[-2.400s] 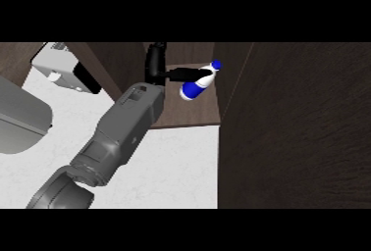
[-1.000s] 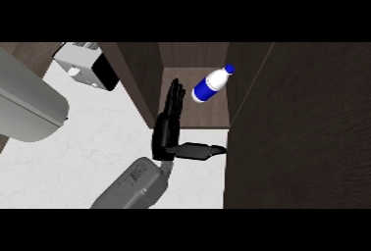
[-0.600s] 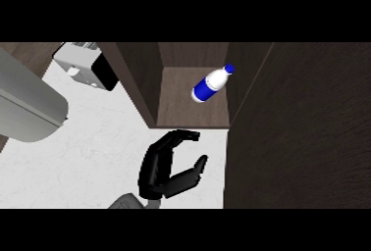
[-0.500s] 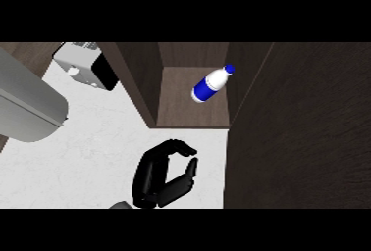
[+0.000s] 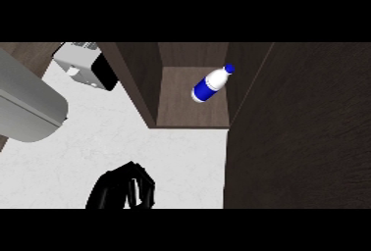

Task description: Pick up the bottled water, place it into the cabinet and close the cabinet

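- The bottled water [image 5: 211, 85] lies tilted on the cabinet's shelf [image 5: 181, 110], blue cap toward the upper right, close to the right side of the opening; by how things lie the placing is done and closing the cabinet is what remains
- The left hand [image 5: 120, 188] shows at the lower edge over the white desk [image 5: 145, 147], well apart from the bottle; its fingers [image 5: 139, 182] are curled and hold nothing; the right hand does not show
- The broad dark panel [image 5: 297, 142] filling the right side looks to be the open door, though its hinge and handle cannot be made out; to close it well I would bring the hand to the panel's near edge, push with flat fingers instead of grabbing, and swing it across the opening in one smooth arc
- The bottle sits well inside the shelf's front lip, so the door should clear it
- Open room is the bare desk between hand and shelf; the cabinet's left wall [image 5: 138, 83] bounds it above
- A white appliance [image 5: 81, 69] and a large grey body [image 5: 25, 110] stand to the left, out of the path
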